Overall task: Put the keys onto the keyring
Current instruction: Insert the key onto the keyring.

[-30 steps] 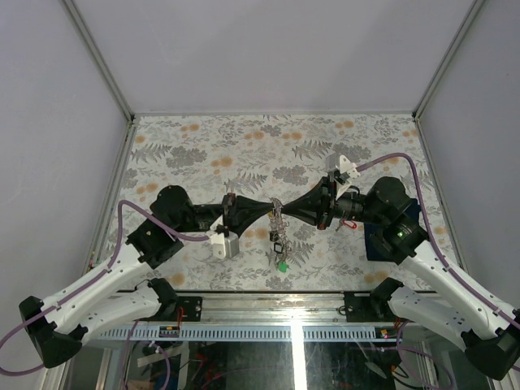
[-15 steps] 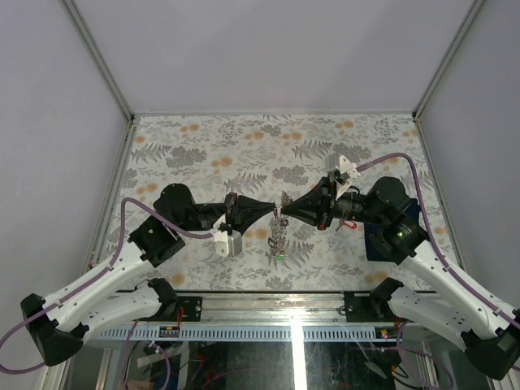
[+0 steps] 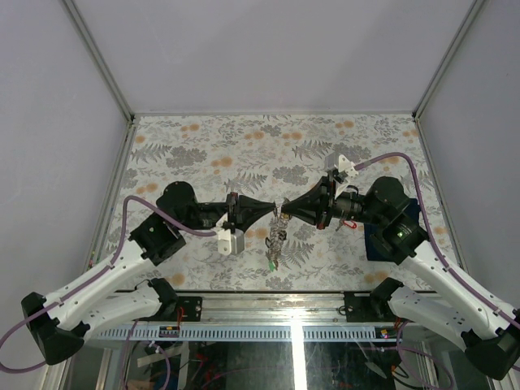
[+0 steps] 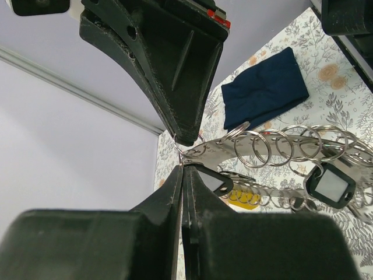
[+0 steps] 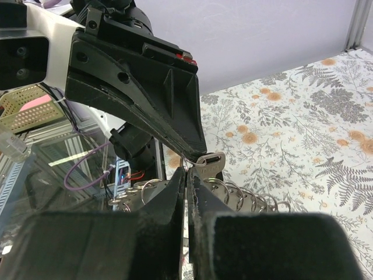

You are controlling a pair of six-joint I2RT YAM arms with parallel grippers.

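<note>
Above the table's middle, my left gripper (image 3: 276, 210) and right gripper (image 3: 284, 210) meet tip to tip, both shut. Between them the keyring (image 3: 277, 234) hangs down, a grey metal strip lined with several small split rings. A green-tagged key (image 3: 272, 264) dangles at its lower end. In the left wrist view my left gripper (image 4: 183, 166) pinches the end of the keyring (image 4: 280, 146), which carries a black tag (image 4: 330, 184) and a yellow tag (image 4: 245, 198). In the right wrist view my right gripper (image 5: 186, 172) pinches a thin ring that carries a silver key (image 5: 211, 160).
A dark blue cloth (image 4: 265, 87) lies on the flowered table (image 3: 244, 146) under my right arm. A small red item (image 3: 351, 224) shows beside my right wrist. Grey walls close in the back and both sides.
My left gripper has barely moved and the two tips have stayed together. The hanging keyring has swung, and its green tag has drifted left.
</note>
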